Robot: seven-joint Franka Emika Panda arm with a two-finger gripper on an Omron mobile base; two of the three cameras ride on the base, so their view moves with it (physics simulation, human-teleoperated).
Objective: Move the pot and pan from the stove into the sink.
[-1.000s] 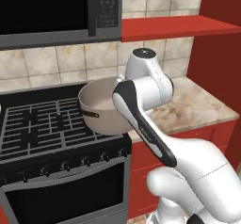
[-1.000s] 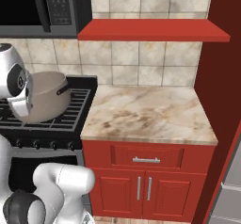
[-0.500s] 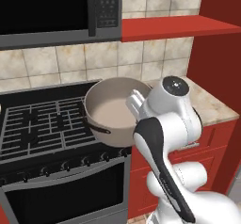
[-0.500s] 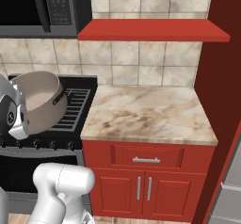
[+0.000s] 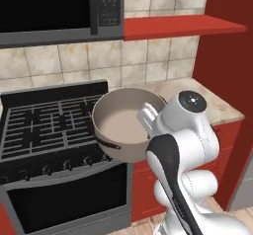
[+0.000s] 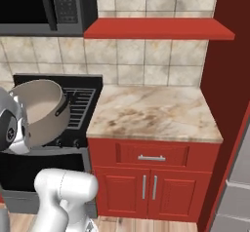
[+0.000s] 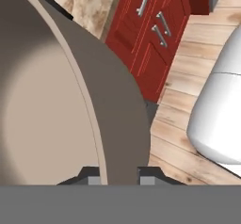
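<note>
My gripper [image 7: 114, 180] pinches the rim of the beige pot [image 5: 123, 123] — lifted, tilted, hanging past the stove [image 5: 44, 125] front edge. I judge this one-sided hold risky — a swing could slip it to the floor [image 7: 197, 68] beneath.

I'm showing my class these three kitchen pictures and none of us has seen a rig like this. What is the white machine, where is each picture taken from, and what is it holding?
It is a simulated white robot arm on a driving base. Two cameras sit behind it, left and right; the third looks along its hand. The tool grips the wall of a tan pot, one finger inside and one outside, holding it tilted above the front edge of the black stove. Beside the stove is a marble counter over red cabinets.
</note>
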